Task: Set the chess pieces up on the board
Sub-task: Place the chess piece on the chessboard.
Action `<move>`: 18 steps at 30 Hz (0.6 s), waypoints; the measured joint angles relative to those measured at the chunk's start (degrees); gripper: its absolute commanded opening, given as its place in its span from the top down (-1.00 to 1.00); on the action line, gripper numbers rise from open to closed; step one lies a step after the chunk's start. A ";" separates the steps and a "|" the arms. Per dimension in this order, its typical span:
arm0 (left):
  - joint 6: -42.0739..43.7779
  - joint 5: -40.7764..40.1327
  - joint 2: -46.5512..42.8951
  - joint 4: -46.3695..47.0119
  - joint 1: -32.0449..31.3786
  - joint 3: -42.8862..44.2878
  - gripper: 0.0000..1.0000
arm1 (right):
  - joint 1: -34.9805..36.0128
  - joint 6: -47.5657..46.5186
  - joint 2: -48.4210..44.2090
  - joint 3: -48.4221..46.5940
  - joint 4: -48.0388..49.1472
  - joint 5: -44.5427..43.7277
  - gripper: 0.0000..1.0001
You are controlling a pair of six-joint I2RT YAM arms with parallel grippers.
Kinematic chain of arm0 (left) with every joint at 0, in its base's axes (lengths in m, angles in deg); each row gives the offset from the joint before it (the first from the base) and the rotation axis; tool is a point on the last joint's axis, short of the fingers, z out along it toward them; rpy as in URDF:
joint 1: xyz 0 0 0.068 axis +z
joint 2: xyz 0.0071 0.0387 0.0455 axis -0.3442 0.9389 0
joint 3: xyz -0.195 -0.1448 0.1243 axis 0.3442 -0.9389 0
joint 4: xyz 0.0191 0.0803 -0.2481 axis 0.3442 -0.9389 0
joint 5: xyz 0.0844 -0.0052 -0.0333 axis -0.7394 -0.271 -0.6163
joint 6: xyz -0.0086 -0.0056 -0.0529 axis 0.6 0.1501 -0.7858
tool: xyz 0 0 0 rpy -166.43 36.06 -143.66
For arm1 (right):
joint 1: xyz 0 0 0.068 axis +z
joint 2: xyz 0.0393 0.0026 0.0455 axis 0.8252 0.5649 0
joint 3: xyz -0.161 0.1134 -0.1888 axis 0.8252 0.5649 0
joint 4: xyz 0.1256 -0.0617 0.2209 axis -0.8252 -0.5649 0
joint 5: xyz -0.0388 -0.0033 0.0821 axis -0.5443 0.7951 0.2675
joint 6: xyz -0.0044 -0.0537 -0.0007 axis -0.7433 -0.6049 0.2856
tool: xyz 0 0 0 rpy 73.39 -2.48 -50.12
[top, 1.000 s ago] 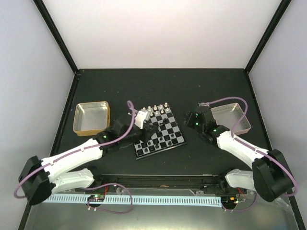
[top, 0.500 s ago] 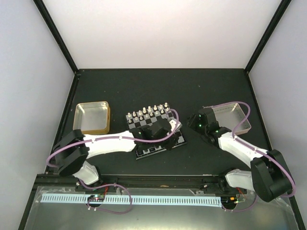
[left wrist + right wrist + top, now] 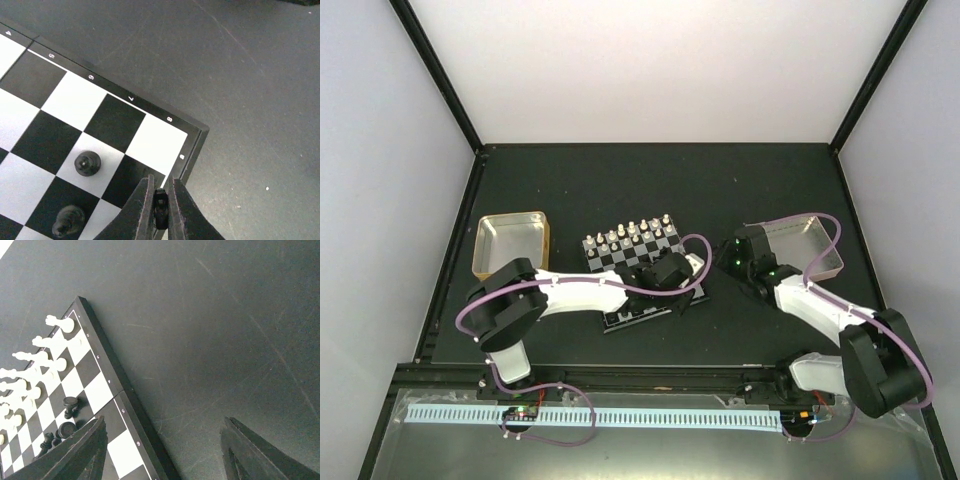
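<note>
Left wrist view: the left gripper (image 3: 160,212) pinches a black piece (image 3: 160,199) in narrow jaws over the board (image 3: 161,142) corner, with a pawn (image 3: 87,163) to their left. White pieces (image 3: 630,233) look lined up; black's side seems unfinished. The right gripper (image 3: 162,437) gapes wide and empty, the board left of its jaws.

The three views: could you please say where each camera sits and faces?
Top external: above, behind the robot, looking down on it and the board.
Left wrist: over the board's corner; left gripper shut on a black piece.
Right wrist: beside the board; right gripper open.
Both wrist views share the board's numbered rim.
</note>
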 measured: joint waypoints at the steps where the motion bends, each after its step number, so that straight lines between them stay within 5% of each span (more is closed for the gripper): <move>1: -0.02 -0.33 0.37 -0.04 0.00 0.46 0.95 | 0.00 0.00 0.13 0.00 0.02 0.04 -0.25; 18: -0.31 -4.46 4.52 -0.63 0.00 2.60 0.78 | -0.22 -0.02 0.96 0.00 0.04 1.42 -0.25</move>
